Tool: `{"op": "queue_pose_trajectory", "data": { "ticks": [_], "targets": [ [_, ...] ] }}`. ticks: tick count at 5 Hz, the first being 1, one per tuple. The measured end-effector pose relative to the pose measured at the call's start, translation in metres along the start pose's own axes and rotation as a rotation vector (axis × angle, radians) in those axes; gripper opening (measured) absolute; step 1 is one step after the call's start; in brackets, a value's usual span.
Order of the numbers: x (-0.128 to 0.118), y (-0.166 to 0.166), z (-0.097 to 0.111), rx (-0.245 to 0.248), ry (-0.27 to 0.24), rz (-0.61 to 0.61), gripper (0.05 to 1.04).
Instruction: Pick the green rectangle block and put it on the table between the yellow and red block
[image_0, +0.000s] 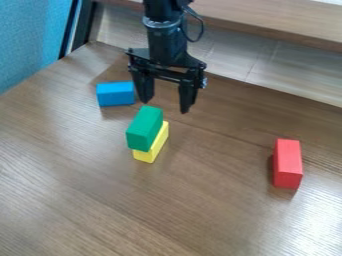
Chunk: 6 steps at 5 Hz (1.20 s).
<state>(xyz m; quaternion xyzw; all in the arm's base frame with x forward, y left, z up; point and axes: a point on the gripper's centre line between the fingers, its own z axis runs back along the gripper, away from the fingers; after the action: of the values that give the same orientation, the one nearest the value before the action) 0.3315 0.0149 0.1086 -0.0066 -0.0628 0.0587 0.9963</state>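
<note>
Green block (144, 129) sits atop the yellow block (152, 150), so I judge the pick step in hand: with the end effector (165, 106) released nearby, I must align and descend astride it, avoiding the blue block (115, 94), then use the wide worktop (220, 215) gap toward the red block (288, 165).

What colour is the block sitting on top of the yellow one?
The block on top is green, as the camera view shows.
</note>
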Motion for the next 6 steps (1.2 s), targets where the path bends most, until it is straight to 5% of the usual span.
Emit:
{"op": "queue_pose_trajectory", "data": {
  "ticks": [3,4,6],
  "targets": [
    [-0.013,0.034,-0.004,0.019,0.026,0.068,1.000],
    [-0.016,0.032,-0.014,-0.057,0.007,0.115,1.000],
    [-0.019,0.027,-0.025,-0.051,-0.012,0.141,1.000]
  ]
}}
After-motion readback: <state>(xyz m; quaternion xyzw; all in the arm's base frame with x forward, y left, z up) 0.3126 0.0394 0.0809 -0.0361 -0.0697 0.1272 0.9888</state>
